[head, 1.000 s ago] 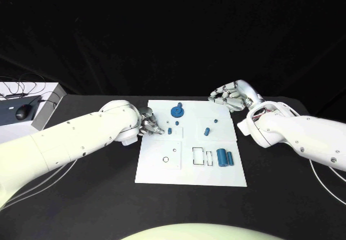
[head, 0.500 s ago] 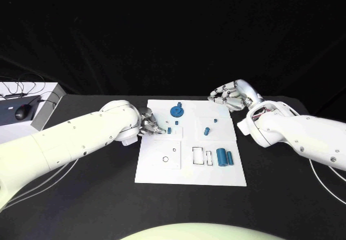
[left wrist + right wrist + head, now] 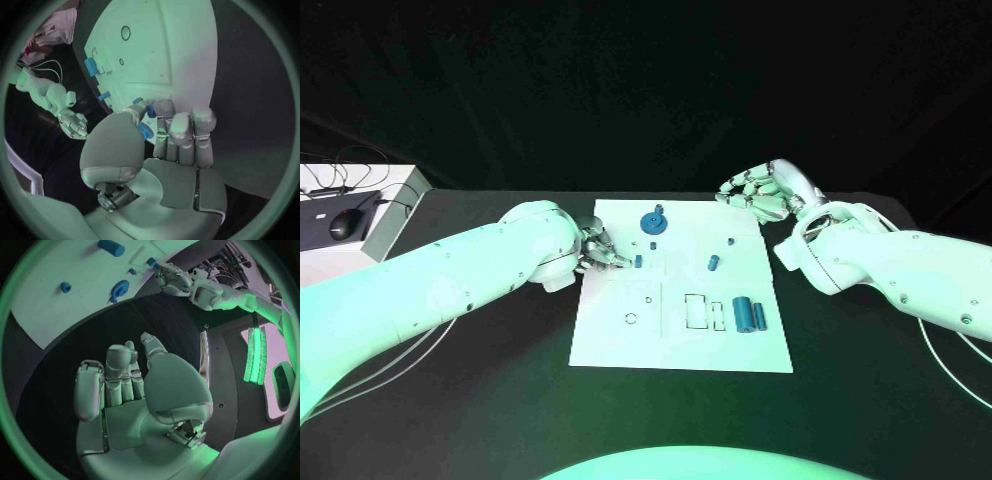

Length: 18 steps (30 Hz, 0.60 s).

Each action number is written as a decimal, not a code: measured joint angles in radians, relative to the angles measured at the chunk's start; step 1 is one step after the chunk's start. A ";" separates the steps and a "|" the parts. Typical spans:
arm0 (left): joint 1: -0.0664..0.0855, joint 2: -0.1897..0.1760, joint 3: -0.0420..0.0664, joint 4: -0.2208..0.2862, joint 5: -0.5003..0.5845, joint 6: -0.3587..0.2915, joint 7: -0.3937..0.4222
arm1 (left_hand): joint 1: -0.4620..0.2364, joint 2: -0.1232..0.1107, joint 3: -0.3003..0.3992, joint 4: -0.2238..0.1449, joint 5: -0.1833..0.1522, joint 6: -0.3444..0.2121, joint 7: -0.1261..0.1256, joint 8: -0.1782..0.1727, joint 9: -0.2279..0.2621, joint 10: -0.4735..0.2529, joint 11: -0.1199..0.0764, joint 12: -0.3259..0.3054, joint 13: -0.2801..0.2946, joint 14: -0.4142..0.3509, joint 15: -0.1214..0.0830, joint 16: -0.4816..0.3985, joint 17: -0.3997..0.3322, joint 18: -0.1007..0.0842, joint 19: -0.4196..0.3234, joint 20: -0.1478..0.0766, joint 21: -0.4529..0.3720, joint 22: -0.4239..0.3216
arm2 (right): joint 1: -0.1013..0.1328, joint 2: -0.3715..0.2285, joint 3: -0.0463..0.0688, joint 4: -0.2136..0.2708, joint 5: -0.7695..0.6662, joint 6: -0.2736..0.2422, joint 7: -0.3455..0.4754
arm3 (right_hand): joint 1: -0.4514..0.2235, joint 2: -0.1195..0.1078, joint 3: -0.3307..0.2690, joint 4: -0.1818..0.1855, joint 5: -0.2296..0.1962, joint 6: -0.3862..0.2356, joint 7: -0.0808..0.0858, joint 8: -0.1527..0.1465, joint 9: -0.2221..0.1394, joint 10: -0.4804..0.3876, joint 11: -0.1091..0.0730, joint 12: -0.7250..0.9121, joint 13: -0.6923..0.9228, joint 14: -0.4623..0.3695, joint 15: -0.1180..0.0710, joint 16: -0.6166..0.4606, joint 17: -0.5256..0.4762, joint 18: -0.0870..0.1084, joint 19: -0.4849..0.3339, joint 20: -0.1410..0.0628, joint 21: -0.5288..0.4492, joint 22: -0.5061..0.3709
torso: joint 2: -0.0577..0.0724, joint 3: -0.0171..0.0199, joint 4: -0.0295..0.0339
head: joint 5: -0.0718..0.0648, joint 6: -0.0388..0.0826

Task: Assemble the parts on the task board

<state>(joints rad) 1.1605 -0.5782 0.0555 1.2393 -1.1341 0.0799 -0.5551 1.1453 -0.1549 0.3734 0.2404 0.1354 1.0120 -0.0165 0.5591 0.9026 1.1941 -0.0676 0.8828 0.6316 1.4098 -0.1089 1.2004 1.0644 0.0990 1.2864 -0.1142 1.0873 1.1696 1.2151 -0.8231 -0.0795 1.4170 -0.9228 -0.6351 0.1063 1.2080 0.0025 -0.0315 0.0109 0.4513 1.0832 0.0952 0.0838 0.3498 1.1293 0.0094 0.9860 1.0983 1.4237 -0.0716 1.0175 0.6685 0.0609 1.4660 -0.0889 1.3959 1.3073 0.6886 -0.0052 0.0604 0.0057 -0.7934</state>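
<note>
The white task board (image 3: 682, 340) lies in the middle of the table. On it are a blue gear (image 3: 655, 222), a slanted peg (image 3: 713, 263), a tiny stud (image 3: 731, 241) and two cylinders (image 3: 749, 315). My left hand (image 3: 600, 250) is at the board's left edge. Its thumb and fingertips are just beside a small blue peg (image 3: 639, 262). My right hand (image 3: 759, 195) hovers off the board's far right corner, fingers loosely spread and its palm (image 3: 134, 410) empty. The gear (image 3: 119, 289) lies well beyond its fingertips.
A white box (image 3: 387, 215) carrying a black mouse (image 3: 348, 224) and cables sits at the table's far left edge. Outlined slots (image 3: 705, 311) and small holes (image 3: 630, 319) mark the board's near half. Black tabletop surrounds the board.
</note>
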 measured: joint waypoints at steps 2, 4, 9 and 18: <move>0.000 0.000 0.000 0.000 0.001 -0.001 0.000 | -0.001 -0.001 -0.009 0.009 0.000 0.000 0.000 0.000 0.002 0.000 0.000 0.000 0.000 0.000 0.000 0.000 0.000 0.000 0.000 0.000 0.000 0.000 | 0.000 0.000 0.000 0.000 0.000 0.000 0.000 | 0.000 0.000 0.000 0.000 0.000 0.000 0.000 0.000 0.000 0.000 0.000 0.000 0.000 0.000 0.000 0.000 0.000 0.000 0.000 0.000 0.000 0.000 | 0.000 -0.0001 0.0000 | 0.000 0.000; 0.000 -0.001 0.000 -0.001 0.001 -0.001 0.000 | -0.001 -0.001 -0.022 0.014 0.000 0.002 -0.002 0.000 0.003 0.000 0.000 0.000 0.001 0.000 0.000 0.000 0.000 0.000 0.000 0.000 0.000 0.000 | 0.000 -0.001 0.000 0.000 -0.001 0.000 0.000 | 0.000 0.000 0.000 0.000 0.000 0.000 0.000 0.000 0.000 0.000 0.000 0.000 0.000 0.000 0.000 0.000 0.000 0.000 0.000 0.000 0.000 0.000 | 0.000 -0.0001 -0.0001 | 0.000 0.001; -0.001 -0.003 0.000 0.000 0.001 -0.002 -0.001 | -0.002 -0.013 -0.063 0.022 0.000 0.007 0.000 0.000 0.006 0.000 0.000 0.000 0.001 0.000 0.000 0.000 0.000 0.000 0.000 0.000 0.000 0.003 | 0.000 -0.001 0.000 0.001 -0.002 0.000 0.000 | 0.000 0.000 0.000 0.000 0.000 0.000 0.000 0.000 0.000 0.000 0.000 0.000 0.000 0.000 0.000 0.000 0.000 0.000 0.000 0.000 0.000 0.001 | 0.000 0.0000 -0.0005 | -0.001 0.001; -0.002 -0.015 0.002 0.010 0.000 -0.002 -0.005 | -0.002 -0.031 -0.131 0.035 0.000 0.007 0.000 -0.005 0.012 0.000 0.000 0.000 0.005 0.002 0.002 0.000 0.001 0.000 0.006 0.006 0.012 0.013 | 0.000 -0.002 0.000 0.001 -0.004 0.000 0.000 | 0.000 0.000 0.000 0.000 0.000 0.000 0.000 0.000 0.000 0.000 0.000 0.000 0.000 0.000 0.000 0.000 0.000 0.000 0.000 0.000 0.000 0.001 | 0.000 -0.0006 -0.0006 | -0.001 0.000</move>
<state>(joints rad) 1.1587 -0.5936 0.0570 1.2493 -1.1343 0.0778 -0.5601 1.1431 -0.1861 0.2421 0.2750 0.1354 1.0191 -0.0165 0.5541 0.9141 1.1940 -0.0675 0.8828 0.6366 1.4121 -0.1066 1.2004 1.0658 0.0991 1.2920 -0.1086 1.0989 1.1826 1.2151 -0.8253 -0.0795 1.4181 -0.9270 -0.6352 0.1062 1.2080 0.0025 -0.0315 0.0109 0.4513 1.0832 0.0952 0.0838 0.3498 1.1293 0.0094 0.9860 1.0981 1.4237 -0.0716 1.0175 0.6686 0.0609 1.4660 -0.0890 1.3959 1.3080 0.6889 -0.0058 0.0598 0.0045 -0.7935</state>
